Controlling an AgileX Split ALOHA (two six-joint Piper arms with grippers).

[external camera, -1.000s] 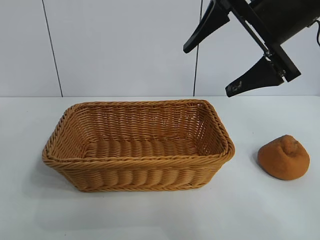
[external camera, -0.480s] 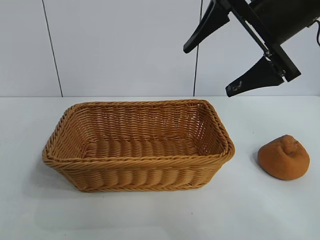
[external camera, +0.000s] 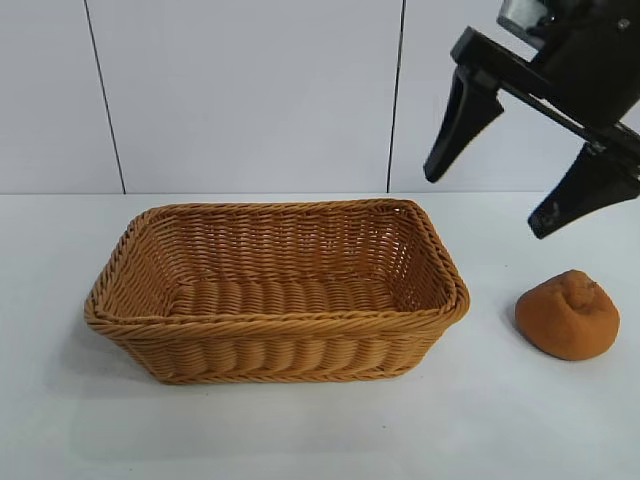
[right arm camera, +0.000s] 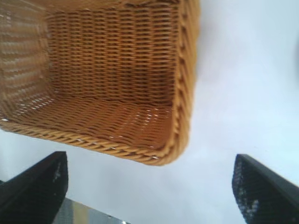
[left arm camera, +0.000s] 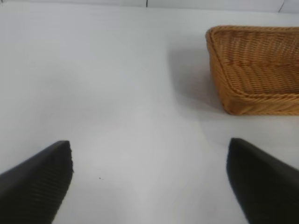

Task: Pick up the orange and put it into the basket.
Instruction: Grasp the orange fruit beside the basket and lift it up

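Note:
The orange [external camera: 567, 315], a dull brownish lump with a knob on top, lies on the white table to the right of the basket [external camera: 278, 318]. The tan wicker basket is empty. My right gripper [external camera: 487, 205] hangs open in the air above the table's far right, behind and above the orange, holding nothing. Its wrist view looks down into the basket [right arm camera: 117, 93] between its two dark fingertips [right arm camera: 149, 186]. My left gripper [left arm camera: 149, 179] is open over bare table, with the basket's corner [left arm camera: 254, 70] farther off. The left arm is out of the exterior view.
A white panelled wall with dark vertical seams [external camera: 398, 95] stands behind the table. Bare white tabletop [external camera: 300, 430] stretches in front of the basket and around the orange.
My right gripper has swung to the right and lower, toward the orange's side of the table. It stays open. The orange and basket have not moved.

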